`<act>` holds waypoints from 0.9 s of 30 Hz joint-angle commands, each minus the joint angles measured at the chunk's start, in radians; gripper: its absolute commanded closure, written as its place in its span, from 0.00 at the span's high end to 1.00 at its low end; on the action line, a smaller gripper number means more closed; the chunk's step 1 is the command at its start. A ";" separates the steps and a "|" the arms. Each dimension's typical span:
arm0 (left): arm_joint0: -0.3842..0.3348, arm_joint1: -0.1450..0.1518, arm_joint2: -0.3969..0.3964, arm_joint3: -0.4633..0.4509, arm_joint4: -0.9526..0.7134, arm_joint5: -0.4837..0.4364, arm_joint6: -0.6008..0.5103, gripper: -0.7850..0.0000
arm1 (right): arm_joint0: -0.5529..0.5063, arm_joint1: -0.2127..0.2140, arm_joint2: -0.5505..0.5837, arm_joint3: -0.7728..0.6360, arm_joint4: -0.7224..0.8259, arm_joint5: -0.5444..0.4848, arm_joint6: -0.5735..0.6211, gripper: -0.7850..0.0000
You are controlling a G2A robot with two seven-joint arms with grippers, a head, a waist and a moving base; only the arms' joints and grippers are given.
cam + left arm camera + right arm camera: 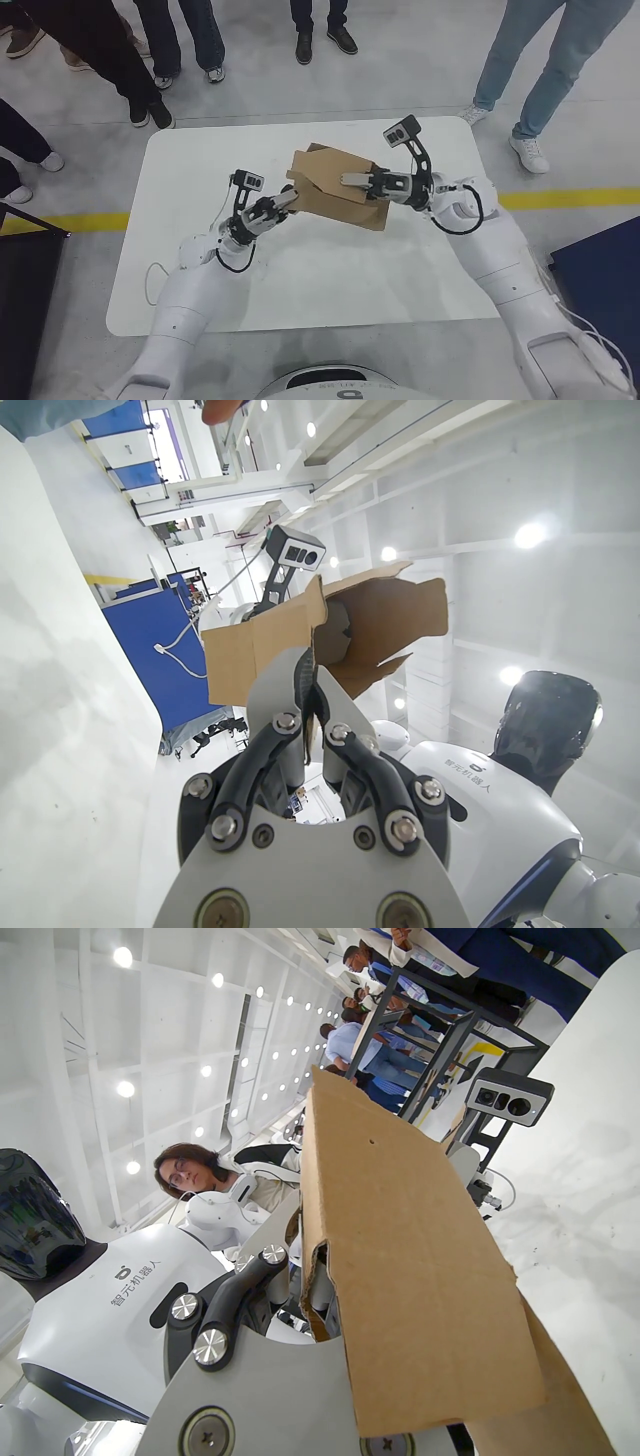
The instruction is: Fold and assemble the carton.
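You hold the carton (335,185) over the far half of the table (300,290). It is half opened and its flaps are loose. It looks lifted, but I cannot tell if its lower edge touches the table. Your left gripper (311,682) is over the middle of the table and is closed on the thin edge of one flap. Your right gripper (358,180) meets the carton toward the table's right side, and is closed on the cardboard. I judge the carton to be light and dry, not slippery. It should be stiff across a panel, yet it will bend easily at the creases. A flap pulled alone may tear or crumple. I think it is better to take hold on a wall panel close to a crease and not at a flap's free tip, and to press gently, since a hard squeeze can leave a dent
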State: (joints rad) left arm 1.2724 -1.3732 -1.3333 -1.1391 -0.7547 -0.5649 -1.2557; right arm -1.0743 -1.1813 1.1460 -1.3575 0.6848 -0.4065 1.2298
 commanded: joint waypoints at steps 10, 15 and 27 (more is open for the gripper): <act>0.038 0.004 -0.015 -0.001 -0.138 -0.041 0.041 1.00 | -0.019 0.010 0.046 0.012 -0.001 -0.009 -0.013 0.00; 0.106 0.017 -0.081 0.008 -0.131 -0.090 0.090 1.00 | -0.019 0.010 0.046 0.012 -0.001 -0.009 -0.013 0.00; 0.118 0.019 0.012 -0.035 0.024 -0.200 0.200 1.00 | -0.058 -0.030 -0.013 0.070 0.462 0.131 -0.001 0.00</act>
State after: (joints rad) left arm 1.3946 -1.3543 -1.3298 -1.1652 -0.7361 -0.7559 -1.0648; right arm -1.1356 -1.2061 1.1432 -1.3123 1.0694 -0.3032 1.2272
